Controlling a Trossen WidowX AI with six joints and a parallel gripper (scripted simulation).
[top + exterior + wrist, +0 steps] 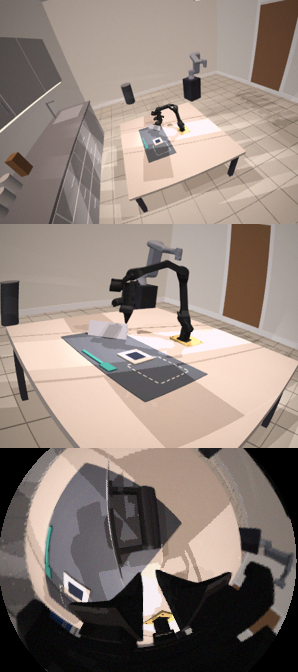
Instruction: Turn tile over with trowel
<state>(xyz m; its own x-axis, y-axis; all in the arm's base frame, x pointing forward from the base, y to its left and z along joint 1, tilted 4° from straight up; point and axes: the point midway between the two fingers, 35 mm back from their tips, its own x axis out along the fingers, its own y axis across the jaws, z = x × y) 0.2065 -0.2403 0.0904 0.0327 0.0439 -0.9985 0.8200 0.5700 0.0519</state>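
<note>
The green trowel lies flat along the left side of the dark mat, its blade toward the front. The cream tile lies flat on the mat, its dark blue marked square facing up. It is at the back edge of the dashed outline, mostly outside it. My gripper points down near the right end of the white panel at the mat's back, away from trowel and tile. Its fingers stand partly apart with nothing between them.
The white panel stands upright at the mat's back edge. In the wrist view a dark framed shape shows beside it; I cannot tell what it is. The arm's yellow base plate is on the table right of the mat.
</note>
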